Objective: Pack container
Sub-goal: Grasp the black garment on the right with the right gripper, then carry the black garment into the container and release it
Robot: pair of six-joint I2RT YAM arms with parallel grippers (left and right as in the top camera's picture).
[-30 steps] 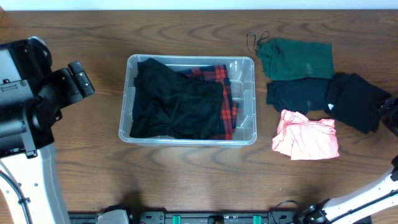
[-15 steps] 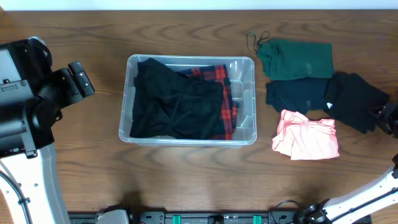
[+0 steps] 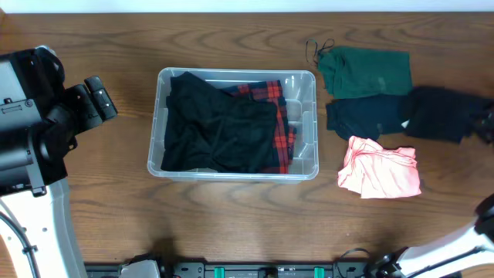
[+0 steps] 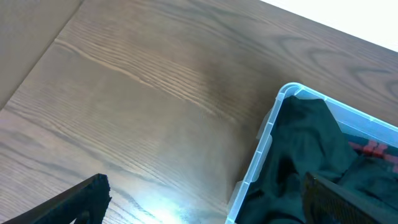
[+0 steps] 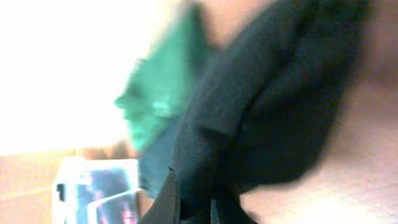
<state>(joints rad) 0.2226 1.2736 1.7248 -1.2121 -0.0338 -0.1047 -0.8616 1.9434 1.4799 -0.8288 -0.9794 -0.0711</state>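
Note:
The clear container (image 3: 307,116) sits mid-table with a black garment (image 3: 216,123) and a red plaid one (image 3: 284,116) inside. To its right lie a green garment (image 3: 367,72), a dark navy one (image 3: 361,117) and a pink one (image 3: 380,170). At the far right edge my right gripper (image 3: 483,122) is shut on another black garment (image 3: 438,114), which hangs bunched from the jaws in the right wrist view (image 5: 273,93). My left gripper (image 3: 99,96) is open, left of the container, with nothing between its fingers (image 4: 81,199). The container's corner (image 4: 268,134) shows in the left wrist view.
A thin black cord (image 3: 315,48) lies beside the green garment's top left corner. Bare wooden table (image 3: 231,224) runs in front of the container. The left arm's body (image 3: 31,116) stands over the left edge.
My right gripper closed on the black garment at the far right. The garment has bunched up and shifted slightly up and away from the pink one. The left arm has not moved.

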